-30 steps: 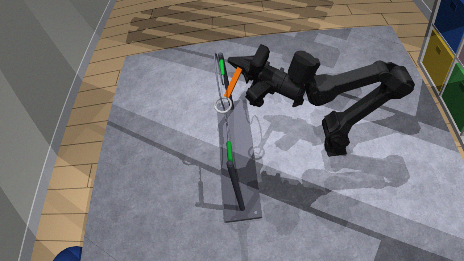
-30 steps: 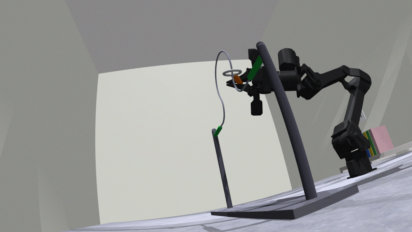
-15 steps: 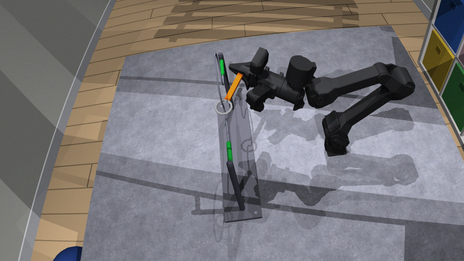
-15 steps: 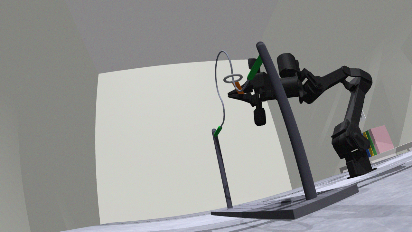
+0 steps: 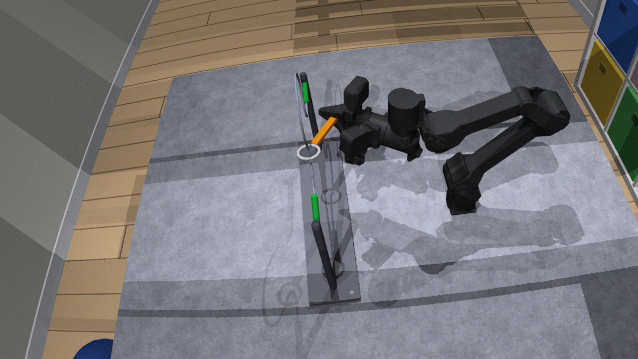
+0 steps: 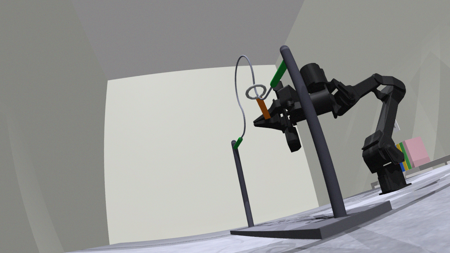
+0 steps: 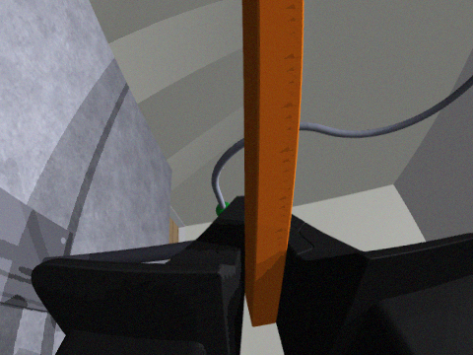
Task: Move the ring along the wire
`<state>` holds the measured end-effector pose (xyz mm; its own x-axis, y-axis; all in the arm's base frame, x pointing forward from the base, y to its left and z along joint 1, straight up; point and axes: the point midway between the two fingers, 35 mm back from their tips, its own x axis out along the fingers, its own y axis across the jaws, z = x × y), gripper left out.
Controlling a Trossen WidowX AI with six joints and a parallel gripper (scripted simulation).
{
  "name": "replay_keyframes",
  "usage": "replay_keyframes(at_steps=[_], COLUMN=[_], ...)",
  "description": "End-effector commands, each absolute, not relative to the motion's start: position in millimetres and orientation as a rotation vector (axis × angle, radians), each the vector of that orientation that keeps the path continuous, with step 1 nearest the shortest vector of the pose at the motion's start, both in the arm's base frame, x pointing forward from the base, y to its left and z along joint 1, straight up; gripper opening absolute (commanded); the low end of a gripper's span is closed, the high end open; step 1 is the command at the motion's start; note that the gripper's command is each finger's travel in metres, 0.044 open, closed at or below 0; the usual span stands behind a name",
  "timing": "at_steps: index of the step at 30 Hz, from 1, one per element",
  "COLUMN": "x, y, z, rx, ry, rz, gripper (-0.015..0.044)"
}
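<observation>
From the top, you see the white ring around the thin grey wire, between the two green parts, with its orange handle slanting back to your gripper. In the exterior view, you have the ring tilted near the low bend of the wire, close to the green part by the nearer post, and you can't tell whether ring and wire touch. At the wrist, your gripper is clamped on the handle, which crosses in front of the wire.
</observation>
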<state>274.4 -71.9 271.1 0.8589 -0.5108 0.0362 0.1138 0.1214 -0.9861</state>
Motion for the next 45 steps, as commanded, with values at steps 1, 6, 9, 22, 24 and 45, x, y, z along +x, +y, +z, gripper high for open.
replay_keyframes(at_steps=[1, 6, 9, 22, 24, 45], x=[274, 274, 274, 278, 281, 281], y=[-69, -63, -59, -33, -29, 35], z=[257, 240, 229, 190, 183, 148], rx=[-1.301, -1.181, -1.108, -0.8, -0.754, -0.29], ry=[0.37, 0.396, 0.41, 0.426, 0.403, 0.444], rz=[-0.446, -0.411, -0.39, -0.285, -0.26, -0.136], gripper=[-0.015, -0.015, -0.015, -0.015, -0.015, -0.015])
